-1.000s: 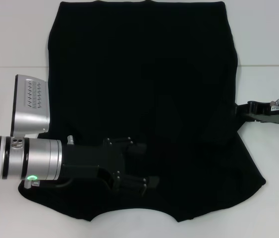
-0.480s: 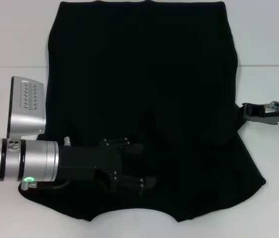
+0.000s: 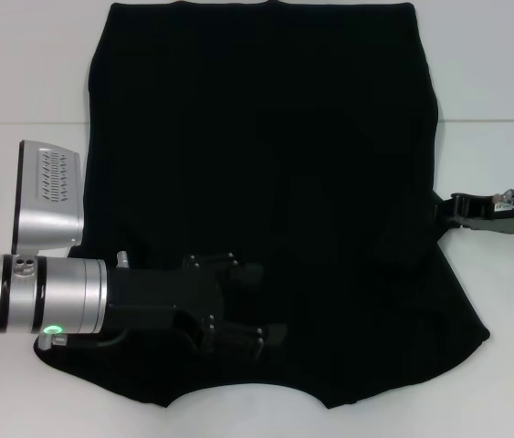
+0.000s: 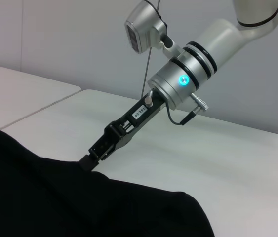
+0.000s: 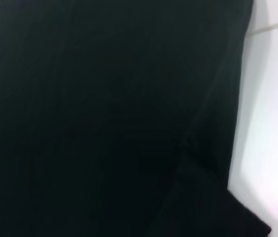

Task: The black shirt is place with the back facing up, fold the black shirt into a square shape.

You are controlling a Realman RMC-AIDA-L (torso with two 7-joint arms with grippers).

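The black shirt [image 3: 266,192] lies spread flat on the white table [image 3: 19,73], covering most of the middle, with plain fabric showing and no lettering visible. Left sleeve flares out toward the near left corner; right sleeve [image 3: 453,315] flares out toward the near right corner. Left claw [image 3: 261,306] reaches in from the left, low over the shirt near its near edge, its two fingers [image 3: 247,274] spread apart, nothing between them. Right claw [image 4: 87,162] comes in from the right side, its tip at the shirt's right edge around the sleeve seam, touching the cloth; cannot tell whether it is pinching the fabric or not. Right wrist view shows only dark cloth and a strip of table.
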